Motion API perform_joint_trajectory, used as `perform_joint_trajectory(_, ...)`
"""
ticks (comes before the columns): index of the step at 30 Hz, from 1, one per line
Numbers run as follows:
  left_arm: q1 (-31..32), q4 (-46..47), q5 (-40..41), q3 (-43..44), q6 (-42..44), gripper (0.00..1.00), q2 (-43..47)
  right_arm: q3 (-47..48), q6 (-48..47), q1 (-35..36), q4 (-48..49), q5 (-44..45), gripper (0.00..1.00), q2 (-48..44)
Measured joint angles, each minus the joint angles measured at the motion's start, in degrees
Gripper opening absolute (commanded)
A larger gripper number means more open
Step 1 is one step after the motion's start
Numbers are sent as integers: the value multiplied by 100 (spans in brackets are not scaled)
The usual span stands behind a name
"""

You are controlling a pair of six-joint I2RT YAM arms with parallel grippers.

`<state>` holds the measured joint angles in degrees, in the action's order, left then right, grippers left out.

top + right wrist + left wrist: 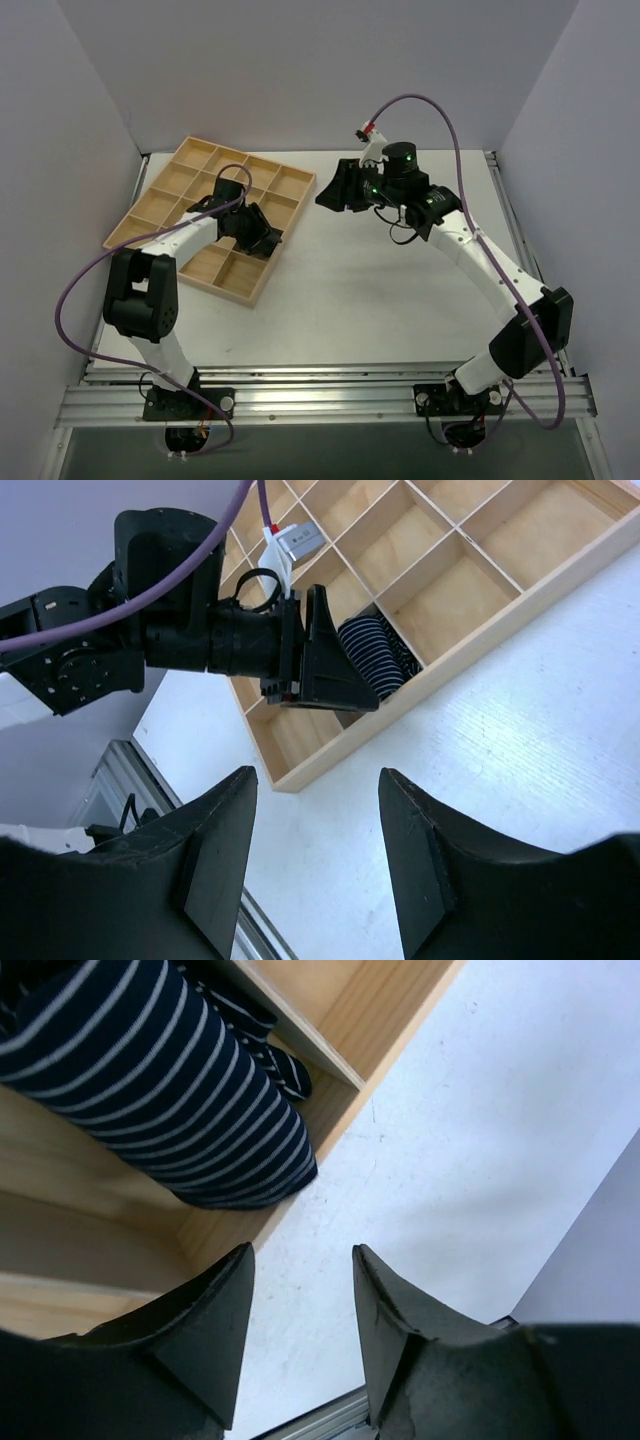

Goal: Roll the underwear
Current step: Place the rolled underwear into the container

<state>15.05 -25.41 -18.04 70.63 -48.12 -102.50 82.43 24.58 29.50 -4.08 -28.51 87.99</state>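
Underwear (170, 1090) sits rolled in an edge cell of the tray (345, 1020), right side. Soft, light, probably unrolls easily; pinch across the roll's middle. Left gripper (300, 1260) and right gripper (318, 780): jaws apart, empty.

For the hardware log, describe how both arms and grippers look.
The left arm and right arm both have white links joined by chunky black joints. A purple cable loops along each. The right arm's wrist shows green lights. The left gripper and right gripper are matte black, each with two wedge-shaped fingers.
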Motion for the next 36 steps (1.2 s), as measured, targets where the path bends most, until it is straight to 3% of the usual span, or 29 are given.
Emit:
perform_joint_trajectory(11,118,-476,35,398,-116,56,485,-190,-240,-221,-1045,74,48,-791)
perform_joint_trajectory(14,260,-588,28,761,42,57,533,-70,-232,-221,-1510,365,52,-831)
perform_joint_trajectory(17,693,-739,122,1353,393,63,671,24,-190,-221,-2059,1005,71,-1038)
perform_joint_trajectory(18,918,-741,164,1517,511,65,776,24,-164,-223,-2225,1198,99,-1174)
perform_joint_trajectory(19,1161,-721,197,1635,595,68,938,28,-122,-238,-2393,1390,100,-1331)
perform_joint_trajectory(20,1403,-658,223,1668,664,98,1147,35,-118,-247,-2542,1558,100,-1508)
perform_joint_trajectory(21,1700,-636,234,1668,739,94,1445,50,-61,-247,-2691,1720,100,-1696)
perform_joint_trajectory(24,2354,-409,306,1556,702,94,2269,164,109,-247,-3082,2131,100,-2243)
perform_joint_trajectory(29,2964,-55,597,1091,682,94,3418,525,262,-247,-3635,2881,100,-2861)
perform_joint_trajectory(36,3248,-57,953,619,726,94,3705,918,280,-247,-4089,3206,100,-2907)
